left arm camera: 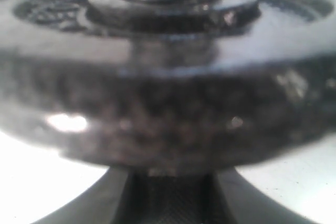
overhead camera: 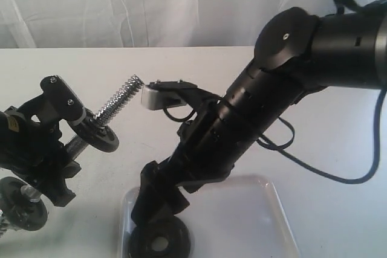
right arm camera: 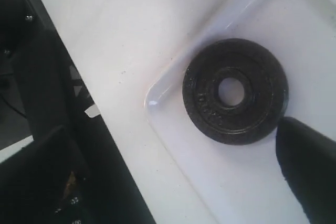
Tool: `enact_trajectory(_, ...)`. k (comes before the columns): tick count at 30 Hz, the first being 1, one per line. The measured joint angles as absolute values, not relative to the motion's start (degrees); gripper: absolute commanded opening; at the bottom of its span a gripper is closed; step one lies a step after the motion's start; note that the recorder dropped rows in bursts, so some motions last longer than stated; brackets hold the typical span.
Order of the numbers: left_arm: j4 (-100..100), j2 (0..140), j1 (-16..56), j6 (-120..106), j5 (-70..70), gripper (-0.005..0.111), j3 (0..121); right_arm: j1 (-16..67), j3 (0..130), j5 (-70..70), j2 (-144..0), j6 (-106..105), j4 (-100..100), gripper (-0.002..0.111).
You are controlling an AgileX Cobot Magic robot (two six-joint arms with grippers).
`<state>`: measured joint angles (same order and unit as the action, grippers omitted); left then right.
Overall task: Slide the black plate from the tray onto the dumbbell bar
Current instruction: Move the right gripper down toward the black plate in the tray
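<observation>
Reaching down from the right, the black right gripper [overhead camera: 158, 212] hangs with its jaws spread wide over the pale translucent rectangular plastic tray [overhead camera: 266, 222] on the white table [overhead camera: 72, 58]. It grips nothing. The flat round black metal plate with the central hole [overhead camera: 160, 243] lies flat in the tray's corner nearest the left arm, close against the rounded rim. From the right wrist camera the plate [right arm camera: 235, 92] rests bare on the tray [right arm camera: 310, 51], with one dark fingertip [right arm camera: 307, 166] just beside its edge and not pressing on it as far as I can tell. On the left, the left gripper [overhead camera: 60, 158] is clamped around the middle of the shiny chrome dumbbell bar [overhead camera: 121, 104], which is held off the table and tilted, its coarse threaded end pointing up toward the right arm. A second black weight disc [overhead camera: 97, 134] sits on the bar just above that grip, and it fills the left wrist camera in a blur [left arm camera: 168, 103]. A third dark disc [overhead camera: 24, 212] shows at the bar's lower end.
</observation>
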<state>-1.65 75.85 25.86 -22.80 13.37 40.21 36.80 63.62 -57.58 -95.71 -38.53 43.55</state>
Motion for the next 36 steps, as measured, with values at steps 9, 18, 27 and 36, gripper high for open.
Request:
enact_trajectory(9, -1.6, 75.9, 25.9, -22.9, 13.4, 0.0, 40.2, 39.3, 64.4, -53.8, -98.6, -27.4, 43.8, 0.099)
enact_trajectory(18, -2.7, 75.4, 25.5, -22.9, 13.5, 0.0, 40.2, 39.4, 64.6, -29.0, -98.7, -24.2, 61.0, 0.099)
enact_trajectory(27, -3.6, 71.8, 25.4, -22.9, 14.0, 0.0, 40.2, 39.4, 64.9, -31.0, -98.7, -48.1, 61.9, 0.099)
enact_trajectory(36, -3.6, 71.4, 25.4, -23.6, 15.7, 0.0, 40.2, 39.5, 65.1, -35.9, -98.9, -36.2, 38.9, 0.099)
